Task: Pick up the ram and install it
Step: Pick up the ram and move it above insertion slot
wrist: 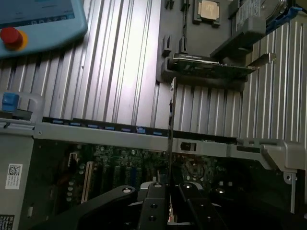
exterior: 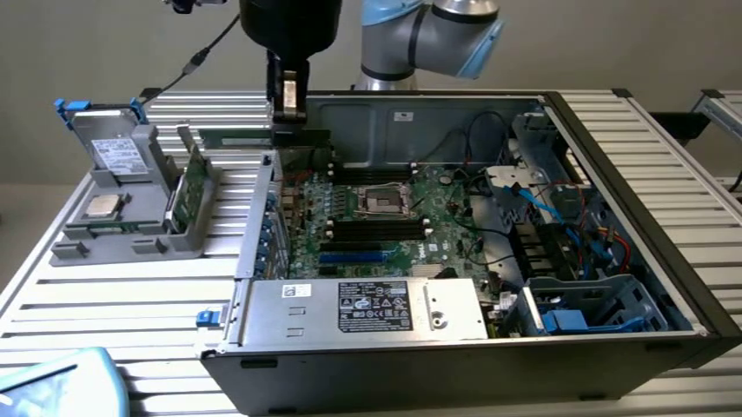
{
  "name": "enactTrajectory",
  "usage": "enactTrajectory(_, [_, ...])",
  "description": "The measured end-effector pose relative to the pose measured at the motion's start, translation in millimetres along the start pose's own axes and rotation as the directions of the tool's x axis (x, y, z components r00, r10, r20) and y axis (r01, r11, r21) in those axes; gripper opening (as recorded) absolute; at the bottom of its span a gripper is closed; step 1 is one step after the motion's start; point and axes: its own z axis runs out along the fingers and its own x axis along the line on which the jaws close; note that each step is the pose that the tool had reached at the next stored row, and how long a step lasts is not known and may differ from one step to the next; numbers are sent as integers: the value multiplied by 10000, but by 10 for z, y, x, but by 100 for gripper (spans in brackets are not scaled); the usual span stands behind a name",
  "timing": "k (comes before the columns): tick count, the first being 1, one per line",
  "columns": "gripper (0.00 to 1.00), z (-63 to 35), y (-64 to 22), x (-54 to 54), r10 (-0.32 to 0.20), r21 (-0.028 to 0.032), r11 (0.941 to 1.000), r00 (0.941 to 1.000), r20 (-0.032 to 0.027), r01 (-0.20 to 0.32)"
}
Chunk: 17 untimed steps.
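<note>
Pinching the ram [exterior: 238, 136] by its upper edge, the gripper [exterior: 288, 120] holds it level over the case [exterior: 649, 174] at its far wall, the exterior view's left. I judge the contacts face down, ready for the motherboard [exterior: 394, 217] slots.

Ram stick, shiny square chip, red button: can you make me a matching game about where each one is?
Things:
1. ram
2. CPU chip
3. red button

Places:
A. on the light-blue pendant
B. clamped in the gripper
C. lying on the grey holder

Pairs: 1-B, 2-C, 3-A
</note>
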Motion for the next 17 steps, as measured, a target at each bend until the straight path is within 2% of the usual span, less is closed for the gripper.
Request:
enactTrajectory(2, [14, -17, -88, 9, -16, 10, 10000, 10000, 87, 16])
enactTrajectory(9, [14, -76, -399, 43, -94, 57, 9999, 9988, 487, 91])
enactTrajectory(11, [14, -94, -490, 53, -115, 68, 9999, 9982, 584, 111])
enactTrajectory(13, [14, -107, -578, 62, -121, 72, 9999, 9980, 622, 116])
enactTrajectory(17, [14, -106, -762, 89, -123, 73, 9999, 9980, 624, 118])
